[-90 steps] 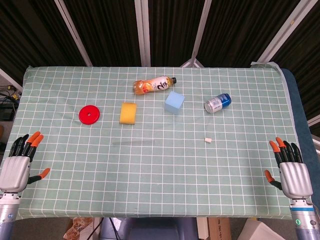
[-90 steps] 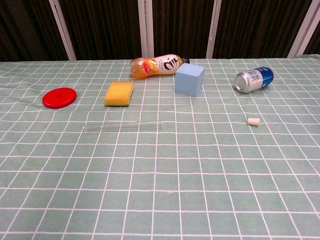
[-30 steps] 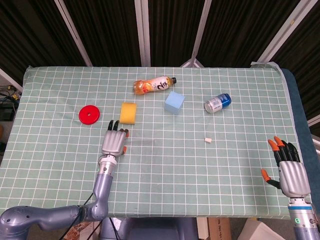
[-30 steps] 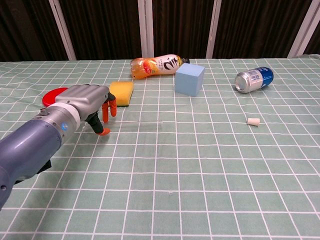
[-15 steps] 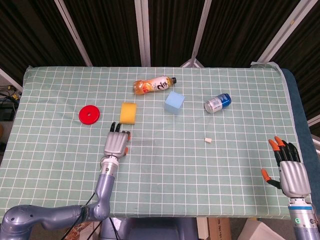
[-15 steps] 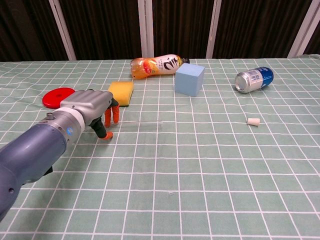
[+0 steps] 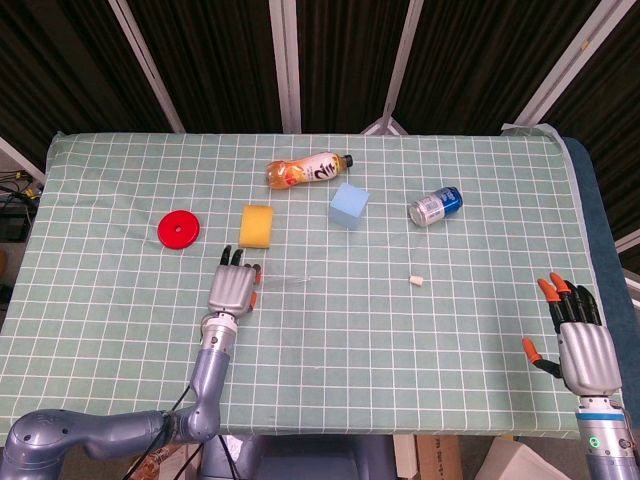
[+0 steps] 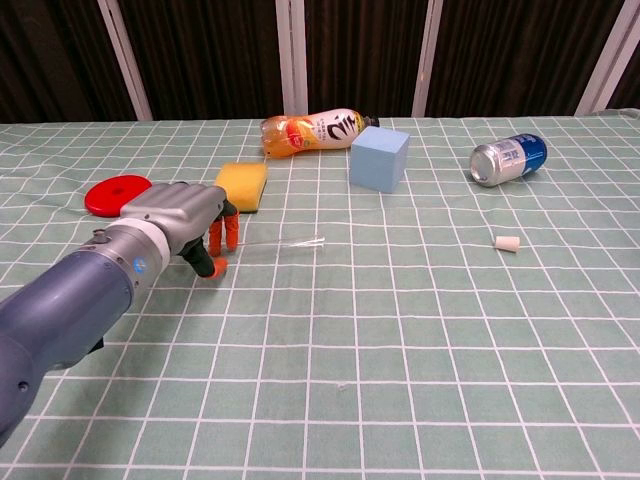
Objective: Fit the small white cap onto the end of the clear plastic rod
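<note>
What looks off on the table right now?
Bottle and can both lie on their sides. The clear rod sits with its near end under the left robot hand; the white cap lies far off.

A green checked cloth covers the tabletop (image 7: 400, 340). A flat red disc (image 7: 179, 229) lies near the left side. A yellow sponge (image 7: 257, 225) sits to the right of it. Behind the sponge, an orange drink bottle (image 7: 309, 170) lies on its side. A light blue cube (image 7: 349, 204) stands just beside the bottle, a bit nearer. Further right, a blue and silver can (image 7: 435, 206) lies on its side.
</note>
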`<state>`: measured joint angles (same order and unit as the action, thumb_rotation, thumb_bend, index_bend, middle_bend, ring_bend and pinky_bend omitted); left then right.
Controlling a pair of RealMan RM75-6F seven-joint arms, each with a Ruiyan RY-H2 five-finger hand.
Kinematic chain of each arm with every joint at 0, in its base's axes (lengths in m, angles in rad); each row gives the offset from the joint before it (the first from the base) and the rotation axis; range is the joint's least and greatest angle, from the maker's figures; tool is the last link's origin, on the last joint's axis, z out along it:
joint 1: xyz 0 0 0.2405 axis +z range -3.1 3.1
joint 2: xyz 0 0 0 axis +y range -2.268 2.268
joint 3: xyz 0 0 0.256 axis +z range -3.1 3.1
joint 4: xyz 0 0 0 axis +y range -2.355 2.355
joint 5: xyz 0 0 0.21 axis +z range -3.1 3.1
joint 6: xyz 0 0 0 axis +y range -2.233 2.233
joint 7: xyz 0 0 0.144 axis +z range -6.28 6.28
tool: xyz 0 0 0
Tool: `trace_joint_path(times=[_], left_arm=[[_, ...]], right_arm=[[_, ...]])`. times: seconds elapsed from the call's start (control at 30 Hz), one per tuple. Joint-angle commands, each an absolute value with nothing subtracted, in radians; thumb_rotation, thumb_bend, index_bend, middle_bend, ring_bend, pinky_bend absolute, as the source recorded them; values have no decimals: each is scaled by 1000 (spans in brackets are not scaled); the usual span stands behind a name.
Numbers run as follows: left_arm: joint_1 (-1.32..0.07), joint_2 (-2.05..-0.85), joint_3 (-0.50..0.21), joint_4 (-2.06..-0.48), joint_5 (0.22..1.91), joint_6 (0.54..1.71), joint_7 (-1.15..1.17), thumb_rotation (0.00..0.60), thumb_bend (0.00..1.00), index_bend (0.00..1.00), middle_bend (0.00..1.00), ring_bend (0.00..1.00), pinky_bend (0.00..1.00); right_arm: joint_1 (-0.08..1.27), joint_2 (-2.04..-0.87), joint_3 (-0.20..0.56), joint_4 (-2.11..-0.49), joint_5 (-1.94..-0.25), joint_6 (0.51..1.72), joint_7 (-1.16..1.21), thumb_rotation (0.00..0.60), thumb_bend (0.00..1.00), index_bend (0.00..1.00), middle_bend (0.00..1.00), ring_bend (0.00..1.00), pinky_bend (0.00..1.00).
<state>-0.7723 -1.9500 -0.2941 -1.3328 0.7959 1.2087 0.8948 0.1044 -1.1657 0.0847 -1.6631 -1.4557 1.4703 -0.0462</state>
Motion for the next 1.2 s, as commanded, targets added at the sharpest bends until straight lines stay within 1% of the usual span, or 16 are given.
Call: trace_joint_path(times=[0.03,0.37,0.5,0.57,0.7,0.77,0.97,1.1,1.2], left_arm=[[-772,-1940,-287,-1349,822,1209,872,600,722,488,499,120,0],[-762,-1848,-240,-1416,1025,1194,700,600,739,491,500,128,0],[-758,-1784,-223,-1426,1125,1183,601,600,740,491,500,128,0],[-757,-1756,-223,-1428,1157,1179,562,600,740,491,500,128,0],[-757,-1711,-239,-1445,1179,1173,518,600,738,491,500,128,0],[-759,-1688,-258,-1464,1176,1171,501,600,739,491,500,128,0],[-767,-1624,-292,-1512,1190,1173,483,600,739,490,500,128,0],[-764,-1589,-296,-1536,1196,1171,475,600,739,490,500,128,0],[-762,-1570,-298,-1546,1194,1171,469,600,738,490,500,128,0]], right_arm=[[104,-1165,85,-1663,-1456,1470,-47,600,348,0,0,0,0],[108,-1161,79,-1679,-1468,1460,-48,600,349,0,0,0,0],[123,-1158,79,-1720,-1455,1423,-51,600,349,3,0,0,0],[143,-1158,89,-1746,-1439,1390,-60,600,348,22,1,0,0],[209,-1177,125,-1764,-1405,1315,-128,600,349,99,17,0,0],[250,-1203,147,-1764,-1383,1276,-180,600,348,174,42,0,0],[361,-1306,205,-1736,-1296,1187,-329,600,349,315,95,0,0],[419,-1381,235,-1706,-1204,1145,-412,600,348,348,115,0,0],[460,-1450,252,-1665,-1137,1137,-482,600,348,375,130,0,0]])
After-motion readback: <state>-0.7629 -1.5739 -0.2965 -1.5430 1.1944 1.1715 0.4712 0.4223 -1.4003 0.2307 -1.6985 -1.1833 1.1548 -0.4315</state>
